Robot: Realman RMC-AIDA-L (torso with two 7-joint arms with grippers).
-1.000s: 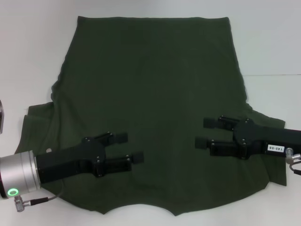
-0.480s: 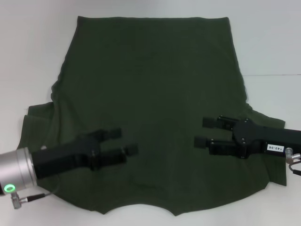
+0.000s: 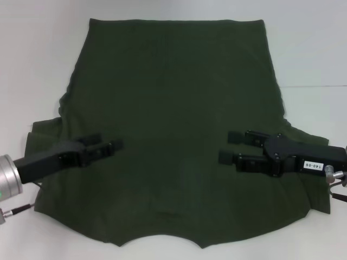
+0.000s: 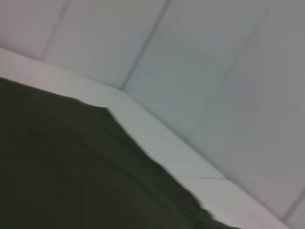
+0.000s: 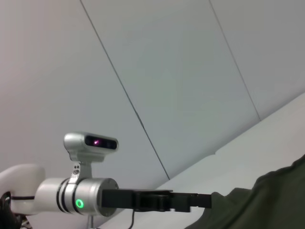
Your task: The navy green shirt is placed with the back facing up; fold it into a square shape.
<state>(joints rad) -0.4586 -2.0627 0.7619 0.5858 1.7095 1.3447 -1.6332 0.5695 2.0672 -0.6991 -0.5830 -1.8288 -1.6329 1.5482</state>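
The navy green shirt (image 3: pixel 173 108) lies spread flat on the white table, hem at the far side and neck edge near me. It also shows in the left wrist view (image 4: pixel 71 181) and the right wrist view (image 5: pixel 262 205). My left gripper (image 3: pixel 109 141) is open and empty, low over the shirt by its left sleeve. It shows from the side in the right wrist view (image 5: pixel 200 200). My right gripper (image 3: pixel 227 147) is open and empty, over the shirt's right part near the right sleeve, its fingers pointing toward the middle.
The white table (image 3: pixel 38 54) surrounds the shirt on all sides. A seam line (image 3: pixel 314 86) runs across the table at the right. Grey wall panels (image 5: pixel 167 71) stand behind the table.
My left gripper has drawn back to the left, from the shirt's lower middle toward the left sleeve. My right gripper has shifted slightly toward the middle and stays open.
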